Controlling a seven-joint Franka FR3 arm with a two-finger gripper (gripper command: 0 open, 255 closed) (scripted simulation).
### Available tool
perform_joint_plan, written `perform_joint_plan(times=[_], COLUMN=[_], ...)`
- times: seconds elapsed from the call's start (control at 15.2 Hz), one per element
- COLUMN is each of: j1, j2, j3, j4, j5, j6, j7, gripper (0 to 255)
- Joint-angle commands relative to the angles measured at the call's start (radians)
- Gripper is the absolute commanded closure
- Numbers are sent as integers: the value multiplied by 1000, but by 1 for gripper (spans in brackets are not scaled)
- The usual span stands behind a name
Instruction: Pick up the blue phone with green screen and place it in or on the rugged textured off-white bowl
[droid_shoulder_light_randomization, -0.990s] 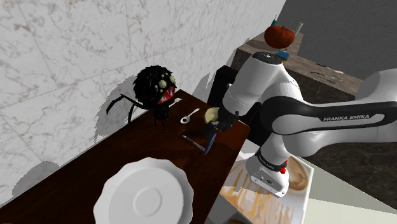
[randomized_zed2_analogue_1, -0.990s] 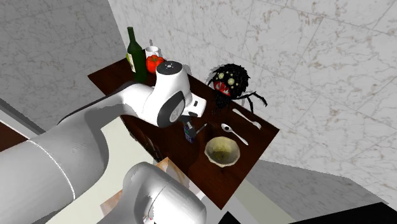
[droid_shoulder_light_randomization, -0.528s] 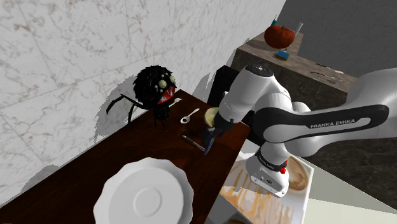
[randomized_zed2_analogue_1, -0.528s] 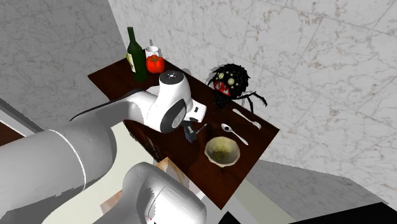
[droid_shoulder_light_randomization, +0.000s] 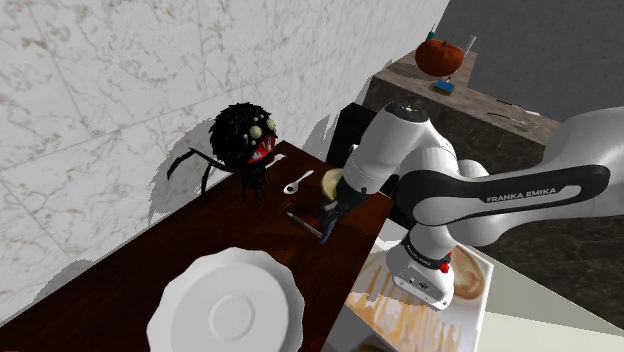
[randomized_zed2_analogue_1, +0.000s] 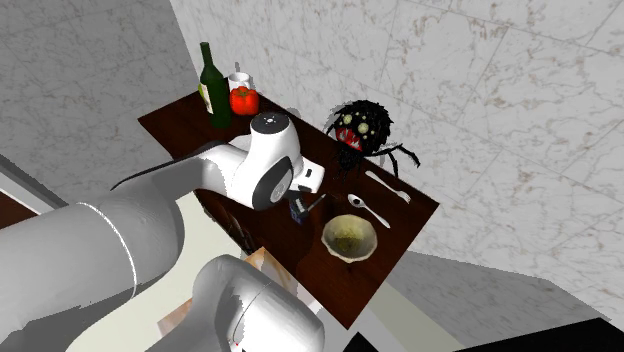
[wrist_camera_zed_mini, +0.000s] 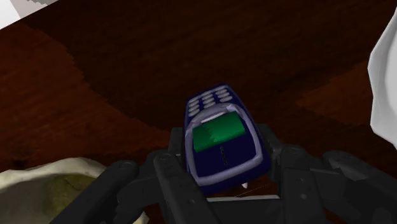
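Observation:
The blue phone with a green screen (wrist_camera_zed_mini: 219, 137) sits between my black fingers (wrist_camera_zed_mini: 167, 168), which clasp its two long sides. My gripper (wrist_camera_zed_mini: 224, 168) is shut on it, low over the dark wooden table (wrist_camera_zed_mini: 127, 57). In the shoulder view the gripper (droid_shoulder_light_randomization: 330, 212) stands at the phone (droid_shoulder_light_randomization: 308, 223) near the table's right edge. The rough off-white bowl (randomized_zed2_analogue_1: 349, 238) rests on the table just beside the gripper (randomized_zed2_analogue_1: 298, 206); its rim (wrist_camera_zed_mini: 51, 181) lies close to one finger. In the shoulder view the hand partly hides the bowl (droid_shoulder_light_randomization: 330, 181).
A black toy spider (droid_shoulder_light_randomization: 245, 140) stands by the marble wall, with a spoon (droid_shoulder_light_randomization: 297, 184) between it and the bowl. A large white plate (droid_shoulder_light_randomization: 228, 305) lies nearer the camera. A green bottle (randomized_zed2_analogue_1: 212, 85), a red pepper (randomized_zed2_analogue_1: 243, 100) and a white mug (randomized_zed2_analogue_1: 238, 79) crowd the far corner.
The arm came down onto the phone, then the fingers went from open to shut on it. The phone and bowl have stayed where they were.

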Motion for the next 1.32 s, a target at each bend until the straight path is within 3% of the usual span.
perform_joint_plan(times=[0.0,0.46,1.25], j1=[0,0,-28], j2=[0,0,-99], j3=[0,0,-77], j4=[0,-1,116], j5=[0,0,-78], j6=[0,0,-210], j7=[0,0,0], gripper=[255,255,255])
